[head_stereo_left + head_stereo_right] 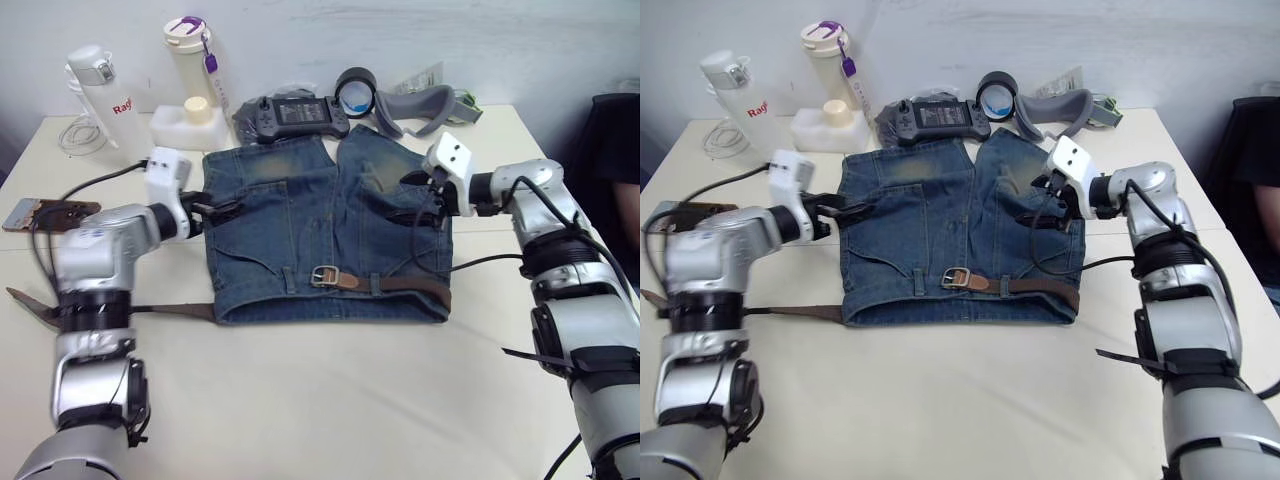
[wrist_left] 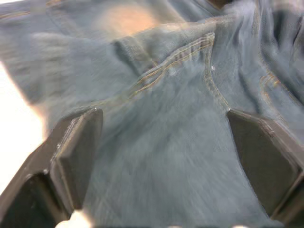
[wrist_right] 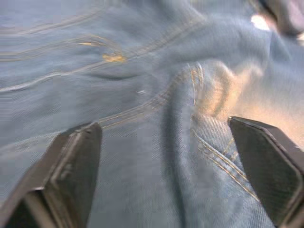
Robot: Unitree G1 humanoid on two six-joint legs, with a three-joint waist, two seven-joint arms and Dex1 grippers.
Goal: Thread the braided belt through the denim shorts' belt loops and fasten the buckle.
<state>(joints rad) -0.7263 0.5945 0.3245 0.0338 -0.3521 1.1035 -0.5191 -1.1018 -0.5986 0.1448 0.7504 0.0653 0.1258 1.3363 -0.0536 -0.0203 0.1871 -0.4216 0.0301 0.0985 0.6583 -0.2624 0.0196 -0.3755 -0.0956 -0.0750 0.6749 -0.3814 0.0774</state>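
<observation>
Here, braided belt point(image 1: 400, 283) through denim shorts point(image 1: 300, 230) waistband; bottle point(image 1: 195, 55) capped.

Braided belt point(image 1: 400, 284): hidden under waistband left of buckle, so threading order unreadable; left tail passes behind left arm. Buckle point(image 1: 324, 276): too small to tell prong position. Denim shorts point(image 2: 156, 156): motion-blurred in both wrist views, cut off on all sides, stitching partly smeared. Left gripper point(image 2: 164, 156) & right gripper point(image 3: 166, 166): finger bases cut off at frame edge. Dark object point(image 1: 615, 150) at right edge: cropped, unidentifiable. Flat item point(image 1: 45, 212) near left edge: partly cropped, behind cable
</observation>
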